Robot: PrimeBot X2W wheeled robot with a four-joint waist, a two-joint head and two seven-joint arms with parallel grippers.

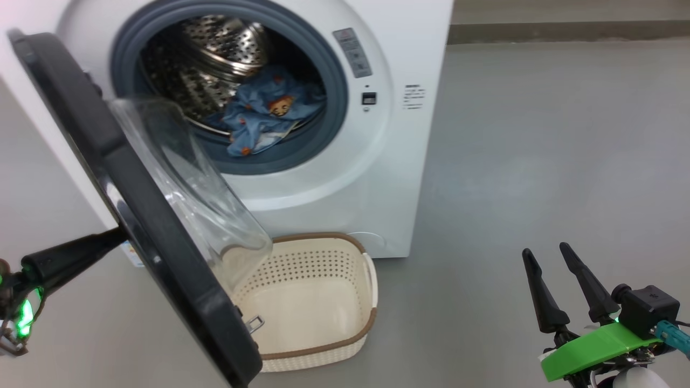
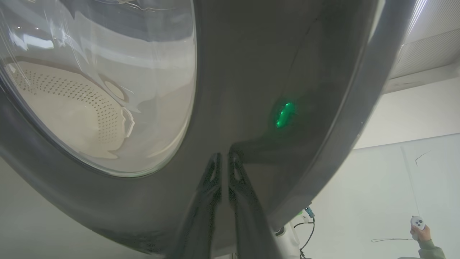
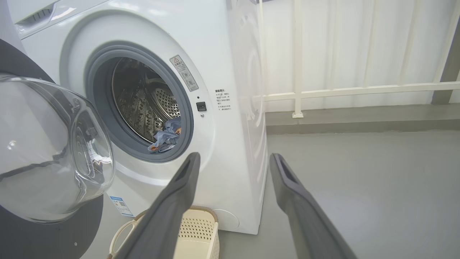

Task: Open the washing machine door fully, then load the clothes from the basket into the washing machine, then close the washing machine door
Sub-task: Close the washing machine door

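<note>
The washing machine (image 1: 345, 178) stands with its door (image 1: 97, 140) swung partly out, the glass bowl hanging over the basket (image 1: 323, 237). Light blue printed clothes (image 1: 264, 110) lie in the steel drum, partly on the grey seal. The part of the basket that shows holds nothing. My left gripper (image 1: 116, 236) is shut, its tips against the outer black face of the door (image 2: 251, 72), and holds nothing. My right gripper (image 1: 544, 249) hangs open and empty over the floor, right of the machine. In the right wrist view its fingers (image 3: 179, 187) frame the machine (image 3: 222, 46), clothes (image 3: 167, 136) and basket (image 3: 194, 230).
Bare grey floor (image 1: 539, 134) stretches to the right of the machine. A white railing (image 3: 359, 90) and a low kerb run behind it. A person's hand (image 2: 420, 233) holding a small white controller shows past the door's edge.
</note>
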